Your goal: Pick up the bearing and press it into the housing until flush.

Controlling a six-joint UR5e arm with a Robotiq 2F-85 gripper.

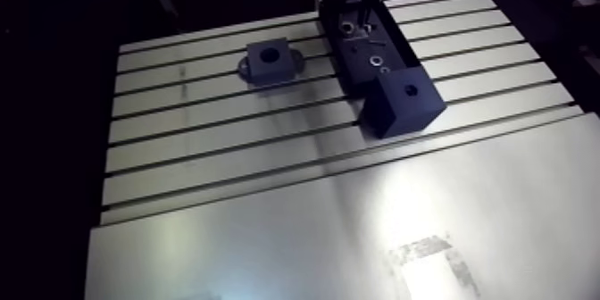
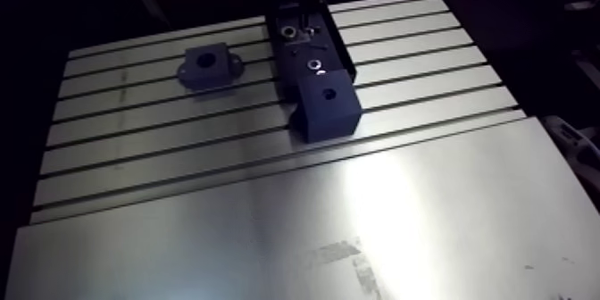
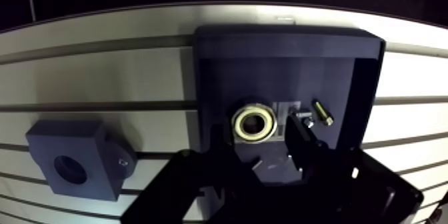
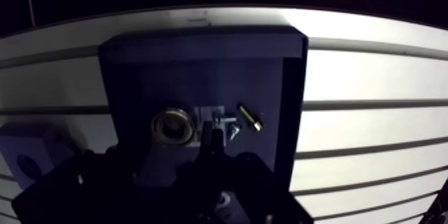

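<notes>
The claw (image 3: 260,140) hangs spread over the dark tray (image 3: 267,60), its fingers (image 3: 301,140) straddling the bearing (image 3: 254,124), which lies flat, bore upward, directly between them, seemingly ungripped.

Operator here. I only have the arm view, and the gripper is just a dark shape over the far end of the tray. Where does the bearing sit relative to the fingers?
Observer: In the wrist view, the bearing lies flat on the floor of the tray. It sits between the fingers of the gripper, which is open. As far as I can tell, nothing is gripped yet.
Operator: Is anything loose nearby that a finger could catch?
Observer: Yes. A small bolt lies in the tray just outside one finger, on the side away from the flanged housing.
</notes>
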